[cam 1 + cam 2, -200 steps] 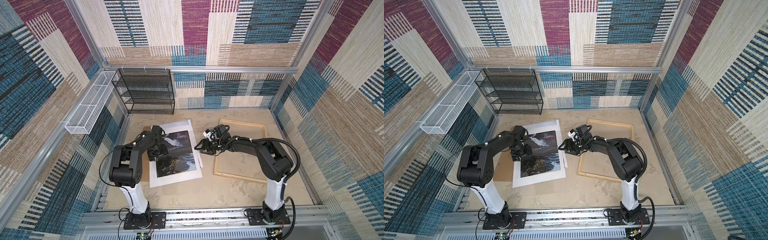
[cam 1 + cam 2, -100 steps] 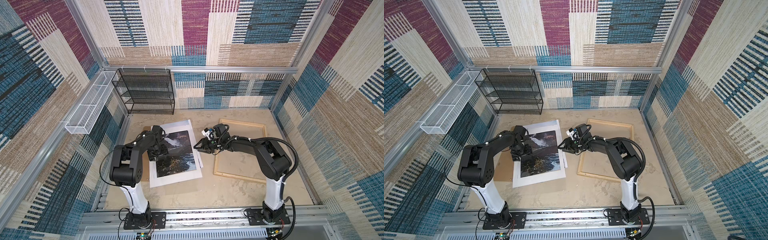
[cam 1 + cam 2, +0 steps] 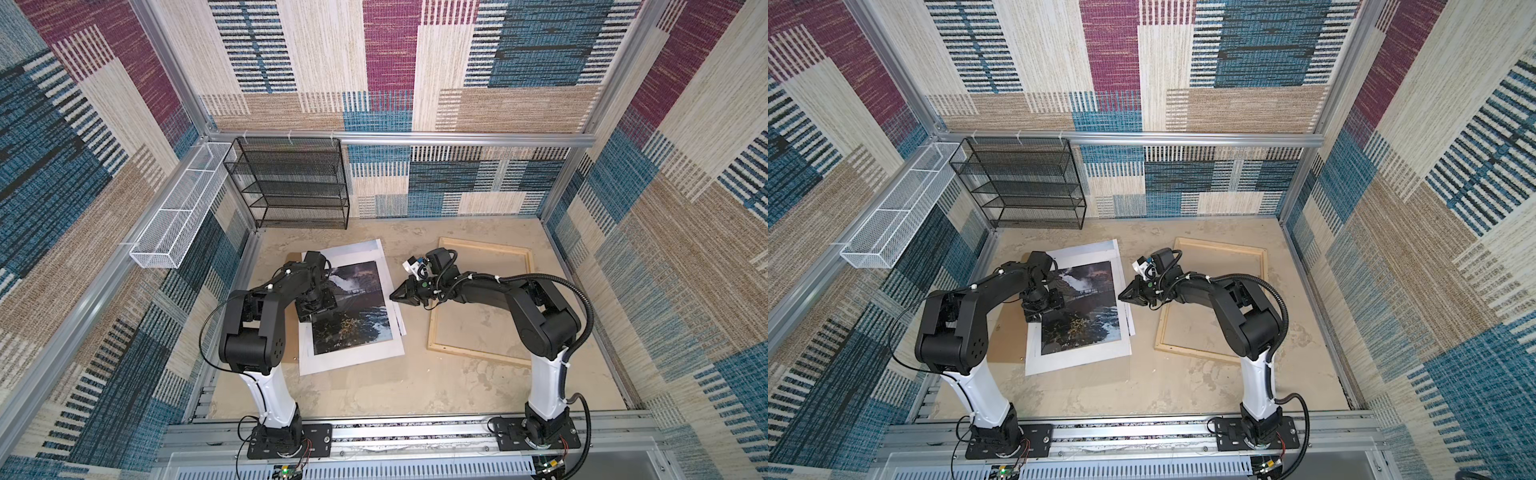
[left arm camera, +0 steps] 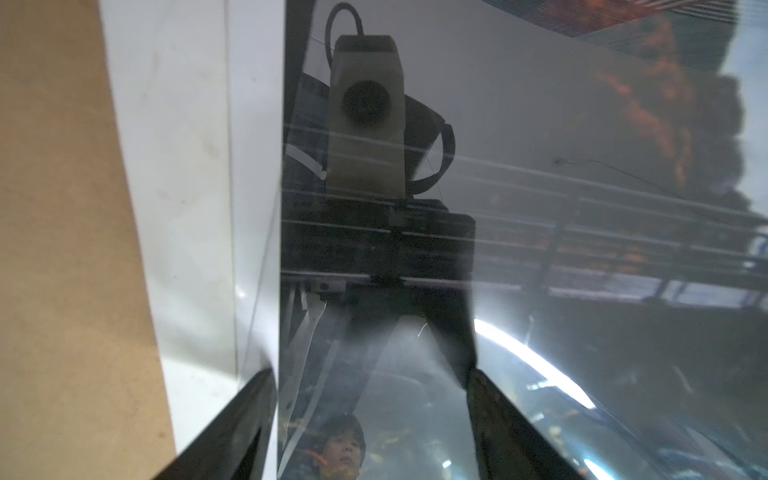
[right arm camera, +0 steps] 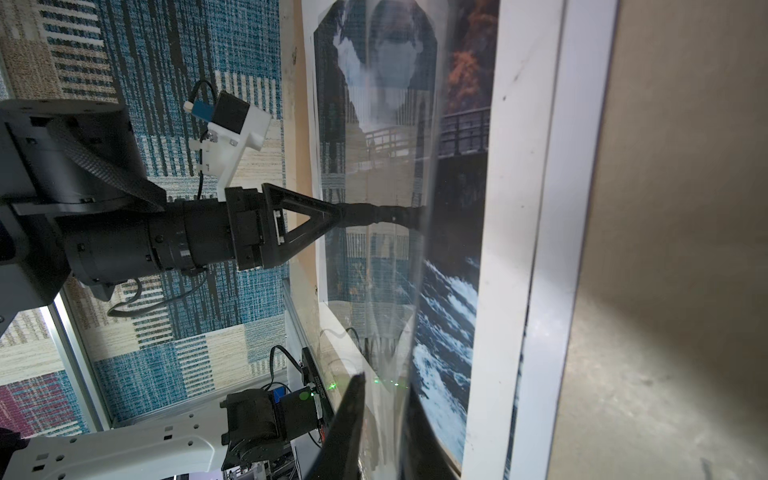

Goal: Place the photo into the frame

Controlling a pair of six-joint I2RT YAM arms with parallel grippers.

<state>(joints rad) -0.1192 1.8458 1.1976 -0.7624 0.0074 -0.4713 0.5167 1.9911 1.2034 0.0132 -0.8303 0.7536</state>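
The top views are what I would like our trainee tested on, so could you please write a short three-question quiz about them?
1. True or false: the photo already lies inside the frame.
2. Multiple choice: the right gripper points at (a) the edge of the photo stack nearest the frame, (b) the black wire shelf, (c) the white wire basket.
3. Fill in: the jaws of the left gripper stand ___ above the photo.

Key:
1. False. It lies beside the frame, to its left in both top views.
2. a
3. open
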